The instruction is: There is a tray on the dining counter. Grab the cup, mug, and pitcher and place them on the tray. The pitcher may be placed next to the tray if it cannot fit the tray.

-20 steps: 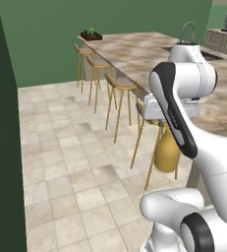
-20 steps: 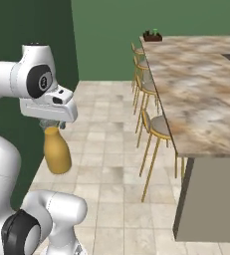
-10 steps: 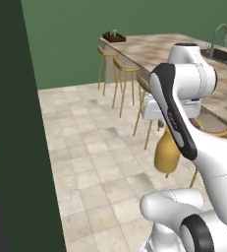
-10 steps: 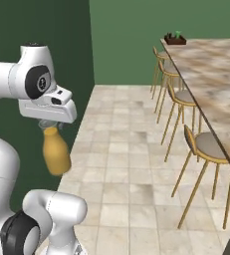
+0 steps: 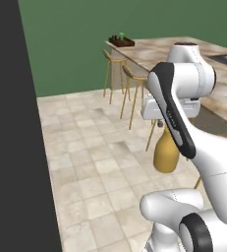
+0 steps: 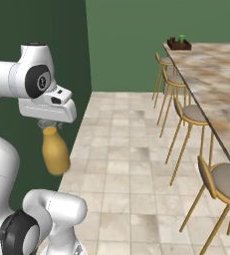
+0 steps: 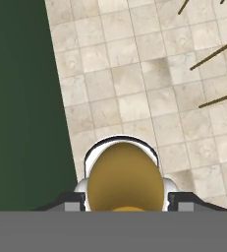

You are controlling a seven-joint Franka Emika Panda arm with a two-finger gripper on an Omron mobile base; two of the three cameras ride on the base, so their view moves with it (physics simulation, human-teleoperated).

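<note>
A tall dark green wall [image 5: 12, 123] stands on the left, next to the pale floor tiles [image 5: 85, 162]. The white arm holds the pitcher [image 5: 166, 150] up in the air, above the floor. The gripper [image 6: 51, 126] is closed around the pitcher's thin neck, and the yellow-orange body hangs down below it, upright. In the hand view the round top of the pitcher [image 7: 124, 184] sits right between the two dark finger tips [image 7: 70, 201], with floor tiles far below.

Further right, thin gold stools [image 6: 186, 119] stand in a row along the edge of the dining counter [image 6: 221, 79]. The counter is brown and marbled and runs away toward the green back wall. At its far end sits the dark tray [image 6: 179, 45], well apart from the pitcher. Something small and green, maybe the cup [image 6: 181, 37], stands on the tray, but it is too tiny to tell for sure
</note>
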